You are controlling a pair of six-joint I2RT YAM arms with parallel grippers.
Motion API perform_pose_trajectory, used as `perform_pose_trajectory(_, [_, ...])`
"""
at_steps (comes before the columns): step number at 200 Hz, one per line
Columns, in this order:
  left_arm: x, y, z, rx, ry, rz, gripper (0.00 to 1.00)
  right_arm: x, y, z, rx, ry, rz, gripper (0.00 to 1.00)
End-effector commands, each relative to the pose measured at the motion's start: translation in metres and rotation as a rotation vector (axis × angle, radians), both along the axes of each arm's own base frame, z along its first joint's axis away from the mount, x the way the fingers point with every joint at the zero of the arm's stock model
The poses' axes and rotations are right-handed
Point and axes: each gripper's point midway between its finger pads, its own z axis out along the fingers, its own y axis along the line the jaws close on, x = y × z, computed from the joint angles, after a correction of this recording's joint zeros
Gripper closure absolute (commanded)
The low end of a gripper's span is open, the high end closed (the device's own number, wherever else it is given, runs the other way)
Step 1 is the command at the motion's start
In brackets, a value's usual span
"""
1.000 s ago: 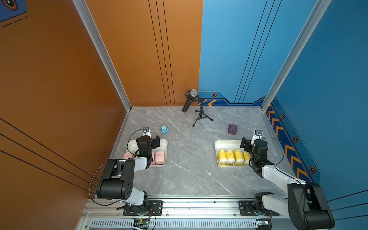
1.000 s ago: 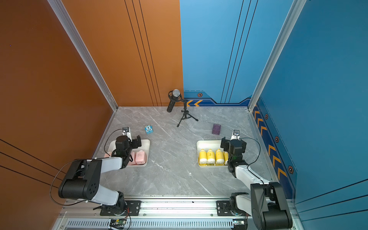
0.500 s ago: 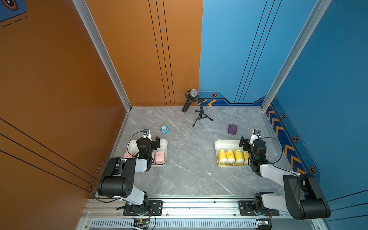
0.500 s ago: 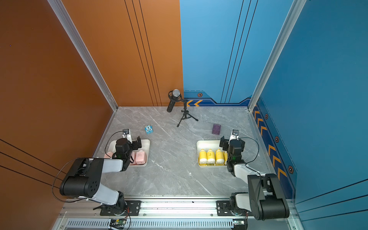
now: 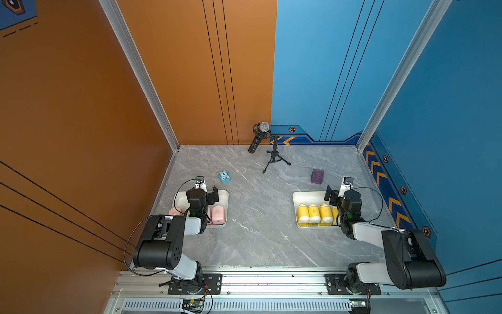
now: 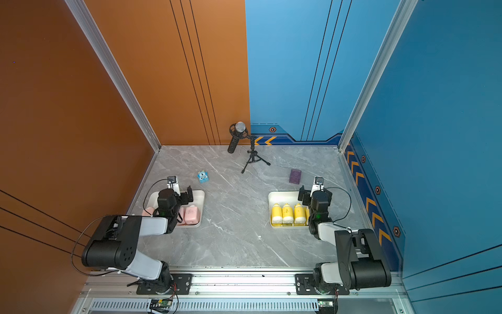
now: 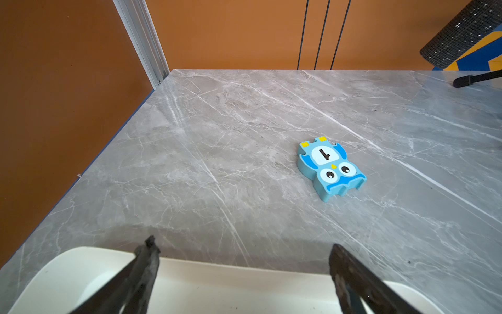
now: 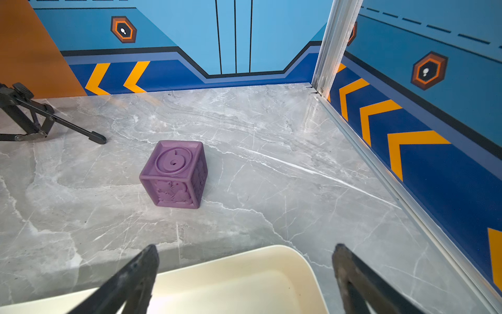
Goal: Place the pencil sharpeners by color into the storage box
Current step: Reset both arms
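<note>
Since sorting appears done, left jaws and right jaws are held open, empty | pink sharpeners are grouped in the left box, yellow sharpeners in the right box | purple cube is left out.

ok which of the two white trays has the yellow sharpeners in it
The right tray, beneath the right gripper: yellow sharpeners sit in a row there, while the left tray, beneath the left gripper, holds pink sharpeners.
</note>
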Motion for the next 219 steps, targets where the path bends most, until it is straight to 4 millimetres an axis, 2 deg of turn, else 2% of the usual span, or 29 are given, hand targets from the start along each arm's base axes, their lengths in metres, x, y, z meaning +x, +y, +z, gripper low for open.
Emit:
perform_pose_trajectory(1, [0.001,-0.007,-0.003,0.006,0.007,-0.033,0.02,0.003,0.0,-0.004,-0.012,-0.012,0.009,0.0])
perform_pose_trajectory(41, [0.001,-0.008,-0.003,0.005,0.007,-0.04,0.02,0.009,0.006,-0.017,-0.04,0.02,0.03,0.0])
perform_pose_trajectory(219, [0.002,-0.011,-0.004,0.009,0.009,-0.053,0.02,0.005,0.011,-0.011,-0.061,-0.01,0.039,0.0])
